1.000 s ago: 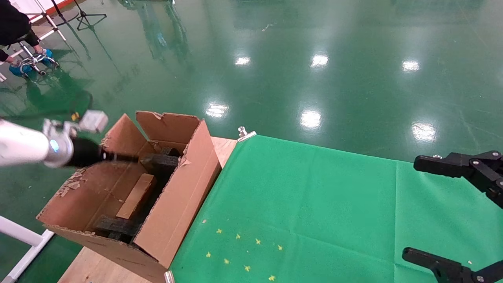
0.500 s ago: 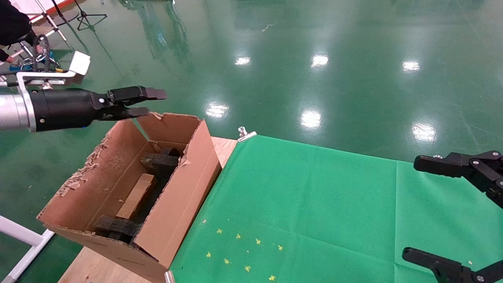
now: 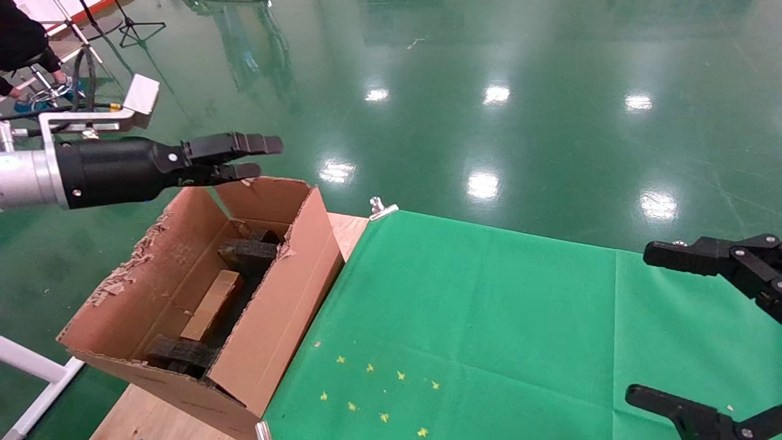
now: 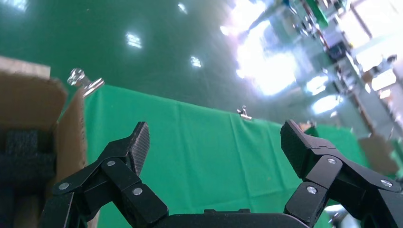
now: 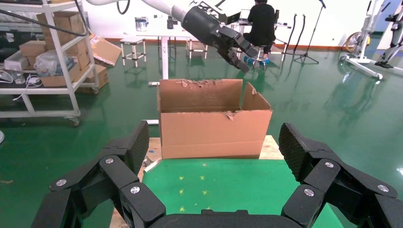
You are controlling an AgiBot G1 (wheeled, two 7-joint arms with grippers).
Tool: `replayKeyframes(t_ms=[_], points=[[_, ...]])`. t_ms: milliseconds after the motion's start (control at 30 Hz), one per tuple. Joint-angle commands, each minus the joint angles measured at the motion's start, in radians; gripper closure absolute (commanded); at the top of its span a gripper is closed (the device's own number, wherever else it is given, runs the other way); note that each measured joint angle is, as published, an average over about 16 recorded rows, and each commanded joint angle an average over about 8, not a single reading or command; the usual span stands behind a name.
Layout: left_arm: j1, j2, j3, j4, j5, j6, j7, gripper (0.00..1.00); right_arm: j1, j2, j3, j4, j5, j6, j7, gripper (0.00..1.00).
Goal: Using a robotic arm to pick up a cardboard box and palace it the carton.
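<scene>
Left tool (image 3: 259, 157), released and empty, upper left of frame; cardboard box (image 3: 211, 305) lies below in carton (image 3: 278, 318)

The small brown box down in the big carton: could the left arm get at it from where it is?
Probably yes: the carton is open on top, the small box lies uncovered between foam blocks, and the left gripper hovers above with open jaws.

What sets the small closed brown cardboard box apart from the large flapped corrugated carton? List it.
The small closed brown cardboard box is far smaller and lies inside; the large flapped corrugated carton holds it. The box is shut with smooth faces; the carton stands open with ragged flaps. Both are brown cardboard.
</scene>
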Motion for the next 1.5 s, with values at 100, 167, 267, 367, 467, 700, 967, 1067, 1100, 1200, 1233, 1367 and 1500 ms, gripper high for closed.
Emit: replayKeyframes(t_ms=[100, 167, 267, 367, 467, 700, 967, 1067, 1100, 1200, 1233, 1367, 1500], points=[[0.049, 0.000, -0.018, -0.076, -0.039, 0.000, 0.043, 0.00, 0.000, 0.000, 0.000, 0.000, 0.000, 0.000, 0.000, 0.00], [0.073, 0.000, -0.027, -0.113, -0.059, 0.000, 0.064, 0.00, 0.000, 0.000, 0.000, 0.000, 0.000, 0.000, 0.000, 0.00], [0.109, 0.000, -0.040, -0.169, -0.088, -0.001, 0.096, 0.00, 0.000, 0.000, 0.000, 0.000, 0.000, 0.000, 0.000, 0.00], [0.145, 0.000, -0.053, -0.223, -0.116, -0.001, 0.126, 0.00, 0.000, 0.000, 0.000, 0.000, 0.000, 0.000, 0.000, 0.00], [0.181, 0.001, -0.067, -0.279, -0.145, -0.001, 0.158, 0.00, 0.000, 0.000, 0.000, 0.000, 0.000, 0.000, 0.000, 0.00], [0.264, 0.001, -0.097, -0.407, -0.212, -0.002, 0.230, 0.00, 0.000, 0.000, 0.000, 0.000, 0.000, 0.000, 0.000, 0.00], [0.358, 0.001, -0.132, -0.552, -0.288, -0.002, 0.313, 0.00, 0.000, 0.000, -0.001, 0.000, 0.000, 0.000, 0.000, 0.00], [0.395, 0.001, -0.145, -0.609, -0.317, -0.002, 0.345, 0.00, 0.000, 0.000, -0.001, 0.000, 0.000, 0.000, 0.000, 0.00], [0.406, 0.001, -0.150, -0.627, -0.327, -0.002, 0.355, 0.00, 0.000, 0.000, -0.001, 0.000, 0.000, 0.000, 0.000, 0.00], [0.443, 0.001, -0.163, -0.683, -0.356, -0.003, 0.387, 0.00, 0.000, 0.000, -0.001, 0.000, 0.000, 0.000, 0.000, 0.00], [0.455, 0.001, -0.168, -0.702, -0.366, -0.003, 0.398, 0.00, 0.000, 0.000, -0.001, 0.000, 0.000, 0.000, 0.000, 0.00], [0.504, 0.002, -0.186, -0.777, -0.406, -0.003, 0.441, 0.00, 0.000, 0.000, -0.001, 0.000, 0.000, 0.000, 0.000, 0.00], [0.553, 0.002, -0.204, -0.853, -0.445, -0.003, 0.483, 0.00, 0.000, 0.000, -0.001, 0.000, 0.001, 0.000, 0.000, 0.00]])
